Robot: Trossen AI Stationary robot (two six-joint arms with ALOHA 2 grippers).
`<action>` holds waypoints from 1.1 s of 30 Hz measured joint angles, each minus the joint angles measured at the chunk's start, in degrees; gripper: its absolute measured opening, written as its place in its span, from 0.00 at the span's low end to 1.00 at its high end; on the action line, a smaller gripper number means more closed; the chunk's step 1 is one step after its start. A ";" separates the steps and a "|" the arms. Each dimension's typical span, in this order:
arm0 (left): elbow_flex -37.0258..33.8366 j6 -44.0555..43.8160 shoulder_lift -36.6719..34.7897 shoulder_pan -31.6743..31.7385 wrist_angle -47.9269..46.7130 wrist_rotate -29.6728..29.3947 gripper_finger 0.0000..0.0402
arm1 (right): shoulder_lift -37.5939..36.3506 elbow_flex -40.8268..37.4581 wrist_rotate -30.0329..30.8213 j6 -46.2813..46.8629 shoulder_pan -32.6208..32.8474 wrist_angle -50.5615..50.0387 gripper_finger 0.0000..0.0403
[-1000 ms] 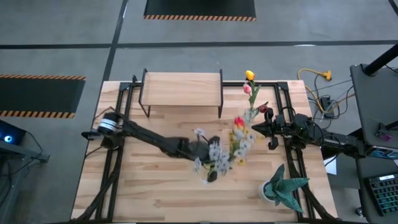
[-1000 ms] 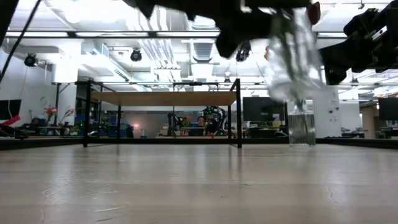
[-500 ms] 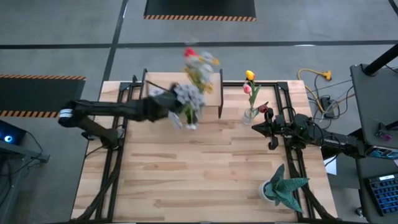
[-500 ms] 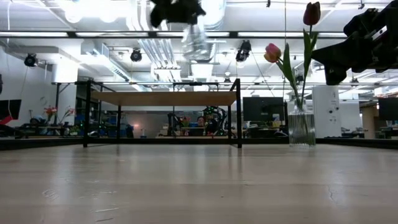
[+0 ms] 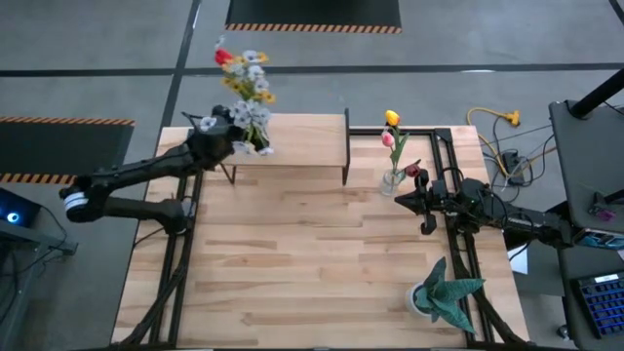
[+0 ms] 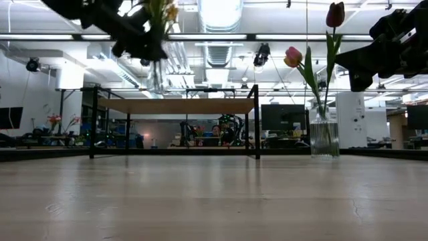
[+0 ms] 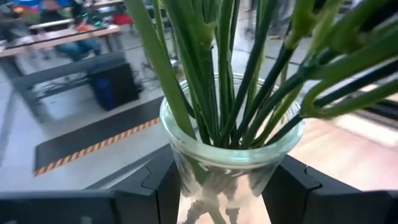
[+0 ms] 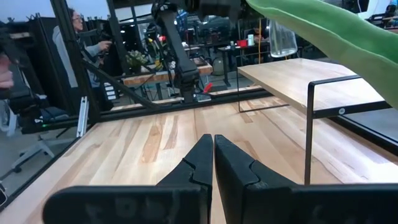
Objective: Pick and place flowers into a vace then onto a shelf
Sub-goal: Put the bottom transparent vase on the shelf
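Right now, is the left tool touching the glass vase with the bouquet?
Touching. The left wrist view shows the left tool with both fingers pressed against the sides of the glass vase.

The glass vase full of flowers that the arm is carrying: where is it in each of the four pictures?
High view: the glass vase is at the upper left, over the left end of the shelf.
Low view: upper left, above the shelf.
Left wrist view: centre, between the left gripper fingers.
Right wrist view: far off at top right, above the shelf.
Shared landmark: the shelf.
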 joint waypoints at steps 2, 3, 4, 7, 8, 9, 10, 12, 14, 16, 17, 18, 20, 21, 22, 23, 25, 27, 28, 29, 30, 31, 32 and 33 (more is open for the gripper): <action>-1.66 -0.07 -0.81 1.48 0.22 -0.11 0.39 | 0.00 0.00 0.00 0.00 0.00 0.00 0.02; -2.10 -0.07 -1.00 1.81 0.30 -0.08 0.39 | 0.00 0.00 0.00 0.00 0.00 0.00 0.02; -2.47 -0.05 -1.08 1.94 0.33 -0.06 0.39 | 0.00 0.00 0.00 0.00 0.00 0.00 0.02; -2.92 -0.07 -1.12 2.68 0.35 0.25 0.39 | 0.00 0.00 0.00 0.00 0.00 0.00 0.02; -2.98 -0.06 -1.08 3.11 0.35 0.21 0.39 | 0.00 0.00 0.00 0.00 0.00 0.00 0.02; -3.00 -0.07 -0.98 3.50 0.35 0.02 0.39 | 0.00 0.00 0.00 0.00 0.00 0.00 0.02; -3.00 -0.07 -0.89 3.91 0.33 -0.16 0.39 | 0.00 0.00 -0.01 0.00 0.00 0.00 0.02; -2.98 -0.12 -0.61 4.77 -0.20 -0.24 0.39 | 0.00 0.00 0.00 0.00 0.00 0.00 0.02; -2.07 -0.74 0.03 5.71 -3.17 -0.23 0.39 | 0.00 0.00 0.00 0.00 0.00 0.00 0.02; -1.02 -1.83 0.67 6.61 -5.66 -0.24 0.39 | 0.00 0.00 0.00 0.00 0.00 0.00 0.02; -0.56 -2.08 0.85 6.88 -6.59 -0.29 0.39 | 0.00 0.00 0.00 0.00 0.00 0.00 0.02; -0.50 -2.28 0.99 7.10 -6.64 -0.36 0.39 | 0.00 0.00 0.00 0.00 0.00 0.00 0.02; -0.45 -2.28 1.08 7.12 -6.63 -0.46 0.39 | 0.00 0.00 0.00 0.00 0.00 0.00 0.02; -0.45 -2.26 1.08 7.12 -6.64 -0.37 0.39 | 0.00 0.00 0.00 0.00 0.00 -0.01 0.02; -0.45 -2.26 1.08 7.12 -6.66 -0.33 0.39 | 0.00 0.00 0.00 0.00 0.00 0.00 0.02; -0.45 -2.28 1.08 7.12 -6.64 -0.33 0.39 | 0.00 0.00 0.00 0.00 0.00 -0.01 0.02; -0.45 -2.69 1.08 7.12 -6.73 -0.28 0.39 | 0.00 0.00 -0.01 0.00 0.00 0.00 0.02; -0.45 -3.81 1.08 7.12 -6.78 -0.24 0.39 | 0.00 0.00 0.00 0.00 0.00 0.00 0.02; -0.53 -4.66 1.08 7.15 -6.78 -0.23 0.39 | 0.00 0.00 0.00 0.00 0.00 0.00 0.02; -0.64 -5.33 1.08 7.16 -6.73 -0.24 0.39 | 0.00 0.00 -0.01 0.00 0.00 0.00 0.02; -0.71 -5.62 1.08 7.16 -6.71 -0.24 0.39 | 0.00 0.00 -0.01 0.00 0.00 -0.01 0.02; -0.77 -5.71 1.08 7.16 -6.68 -0.22 0.39 | 0.00 0.00 -0.02 0.00 0.00 0.00 0.02; -0.80 -5.75 1.08 7.16 -6.66 -0.22 0.39 | 0.00 0.00 -0.01 0.00 0.00 -0.01 0.02; -0.80 -5.75 1.08 7.16 -6.68 -0.22 0.39 | 0.00 0.00 -0.02 0.00 0.00 -0.01 0.02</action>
